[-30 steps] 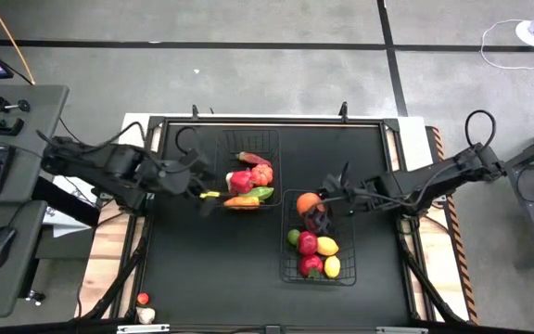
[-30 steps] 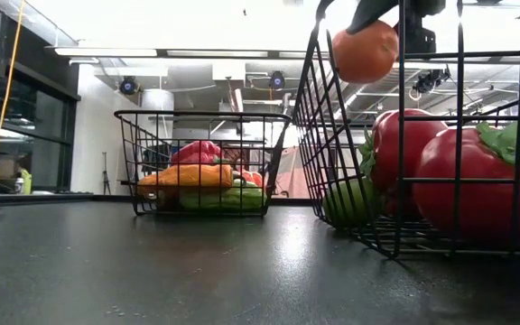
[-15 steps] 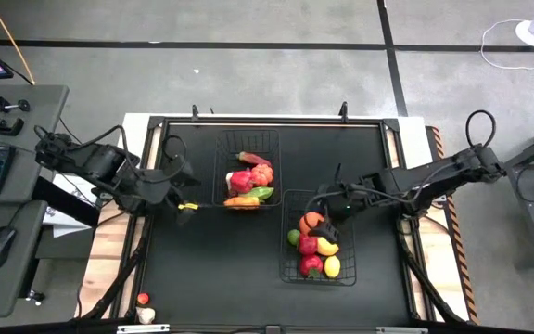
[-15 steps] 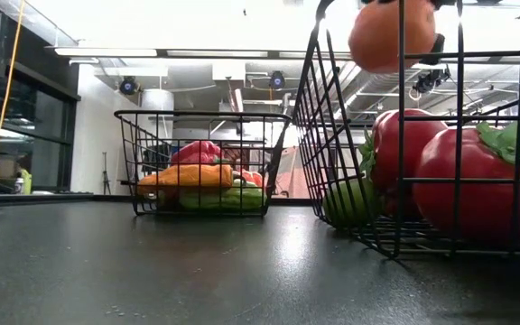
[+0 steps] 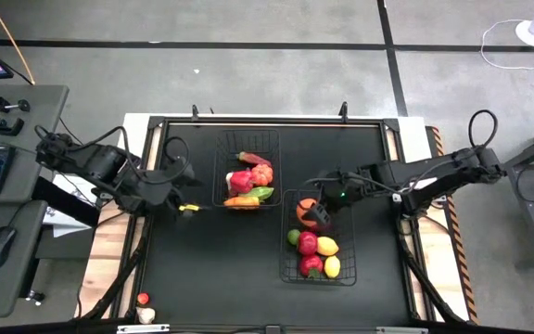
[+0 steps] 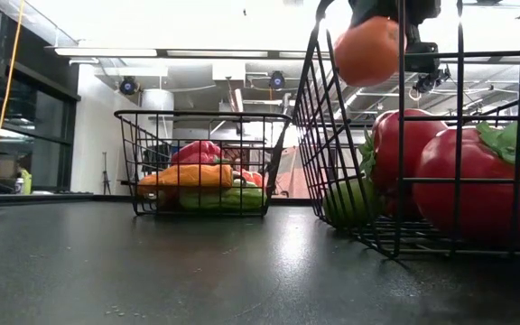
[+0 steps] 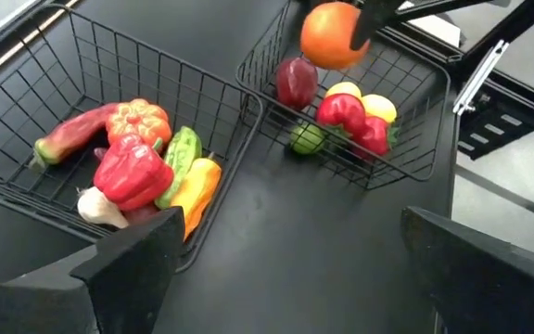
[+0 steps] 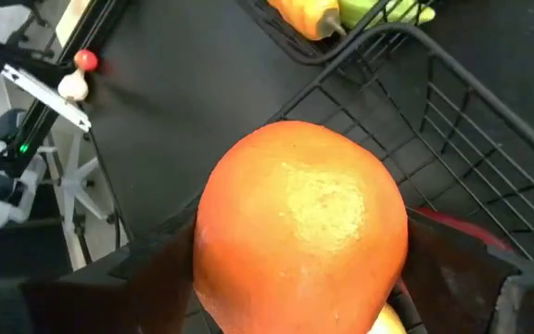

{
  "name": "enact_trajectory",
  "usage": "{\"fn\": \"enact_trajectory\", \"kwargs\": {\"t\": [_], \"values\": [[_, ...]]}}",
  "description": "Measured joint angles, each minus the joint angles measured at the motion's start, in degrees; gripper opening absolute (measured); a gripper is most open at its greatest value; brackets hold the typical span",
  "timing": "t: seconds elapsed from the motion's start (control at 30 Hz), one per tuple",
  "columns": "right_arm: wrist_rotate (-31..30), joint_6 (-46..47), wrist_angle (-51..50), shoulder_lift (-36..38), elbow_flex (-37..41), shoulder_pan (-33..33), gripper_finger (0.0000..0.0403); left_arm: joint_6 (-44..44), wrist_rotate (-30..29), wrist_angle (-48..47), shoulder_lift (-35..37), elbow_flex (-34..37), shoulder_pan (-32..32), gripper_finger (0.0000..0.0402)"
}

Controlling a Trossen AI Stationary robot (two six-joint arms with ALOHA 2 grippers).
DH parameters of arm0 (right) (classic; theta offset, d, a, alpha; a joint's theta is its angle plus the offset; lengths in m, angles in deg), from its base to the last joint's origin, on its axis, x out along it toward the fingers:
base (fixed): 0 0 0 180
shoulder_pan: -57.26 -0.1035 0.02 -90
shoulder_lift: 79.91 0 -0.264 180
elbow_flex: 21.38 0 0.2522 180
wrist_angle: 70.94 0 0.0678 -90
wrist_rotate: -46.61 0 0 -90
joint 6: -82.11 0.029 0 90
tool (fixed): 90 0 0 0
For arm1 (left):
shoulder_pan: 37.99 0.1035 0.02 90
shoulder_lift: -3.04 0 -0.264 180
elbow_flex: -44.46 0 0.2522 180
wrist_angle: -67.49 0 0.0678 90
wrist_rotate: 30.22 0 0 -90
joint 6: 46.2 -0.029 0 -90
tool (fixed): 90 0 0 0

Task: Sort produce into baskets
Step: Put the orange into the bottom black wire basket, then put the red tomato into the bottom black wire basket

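Orange (image 5: 308,206) clamped in right hand (image 5: 315,211) over fruit basket (image 5: 350,278) at twelve o'clock edge; could bounce out onto bench if dropped high.

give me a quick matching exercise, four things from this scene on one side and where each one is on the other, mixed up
Things:
1. orange
2. red pepper
3. lemon
4. left gripper

Places:
a. in the basket with the vegetables
b. open, left of both baskets
c. in the fruit basket, at its near end
d. held by the right gripper above the fruit basket

Pairs: 1-d, 2-a, 3-c, 4-b
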Motion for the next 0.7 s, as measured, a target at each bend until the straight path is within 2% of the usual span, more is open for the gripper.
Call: {"fn": "enact_trajectory", "kwargs": {"t": [0.3, 0.57, 0.7], "values": [[2.3, -5.1, 1.7, 0.0, 0.0, -0.3, 0.0319, -0.6, 2.8, 0.3, -3.0, 0.0, 0.0, 0.0390], [2.5, -6.9, -0.3, -0.3, 0.0, -0.4, 0.0393, -1.6, 3.1, 0.4, -5.3, 0.0, 0.1, 0.0390], [4.6, -8.3, 0.4, -0.2, 0.0, -0.1, 0.0373, -1.2, 4.7, 0.4, -4.6, 0.0, 0.1, 0.0390]]}}
